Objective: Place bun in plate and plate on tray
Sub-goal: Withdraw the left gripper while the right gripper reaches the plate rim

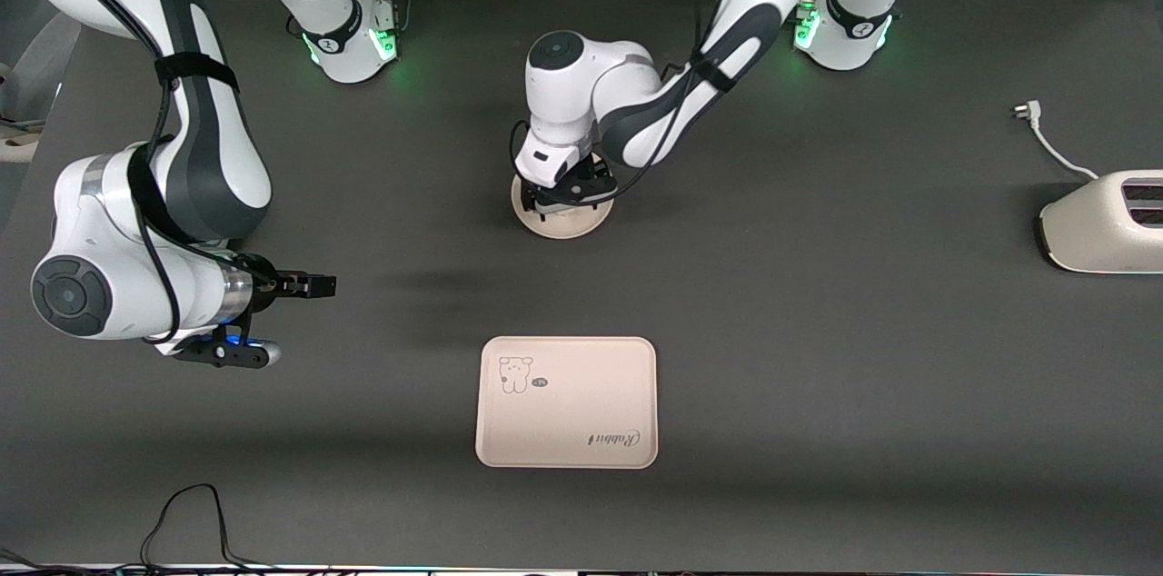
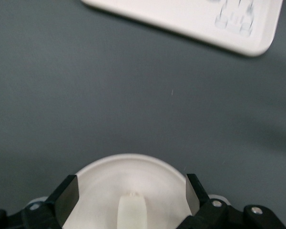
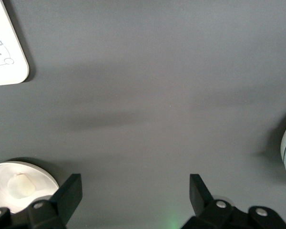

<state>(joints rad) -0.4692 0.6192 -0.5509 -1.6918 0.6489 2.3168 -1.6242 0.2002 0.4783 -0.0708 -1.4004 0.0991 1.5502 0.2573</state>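
Now the bun lies in the plate, between the wide-apart fingers of the left pincer, apparently free of both. Lift straight up so neither finger drags it, then grip the plate's rim for the tray, nearer the camera. The right pincer waits wide, over bare surface.

the right gripper's black fingers stand wide apart over the dark grey desk; a small off-white bun sits in the round cream-white plate, apart from the pale tray corner.
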